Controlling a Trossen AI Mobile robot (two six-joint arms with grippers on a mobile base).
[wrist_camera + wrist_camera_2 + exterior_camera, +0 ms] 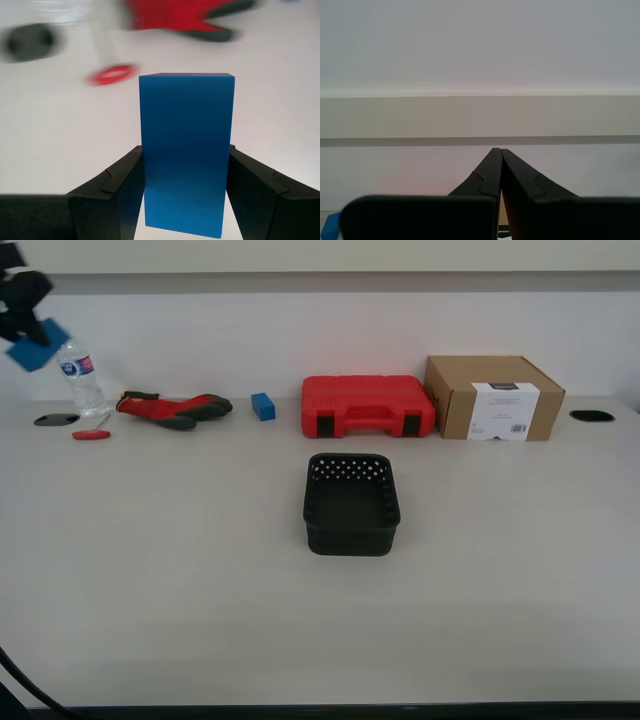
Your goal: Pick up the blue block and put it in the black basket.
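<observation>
My first gripper (184,200) is shut on the bright blue block (186,150), which stands upright between its black fingers (115,195). In the exterior view the gripper (22,312) holds the block (38,346) high in the air at the far left, above the table's back corner. The black basket (351,504) stands empty at the middle of the table, well to the exterior view's right of the block. My second gripper (499,160) is shut and empty, pointing at the wall; it does not show in the exterior view.
Along the back: a water bottle (82,378), a red-handled tool (90,435), a red-and-black glove (175,408), a small darker blue cube (263,406), a red tool case (368,406), a cardboard box (494,397). Two cable holes (56,420) sit in the table's back corners.
</observation>
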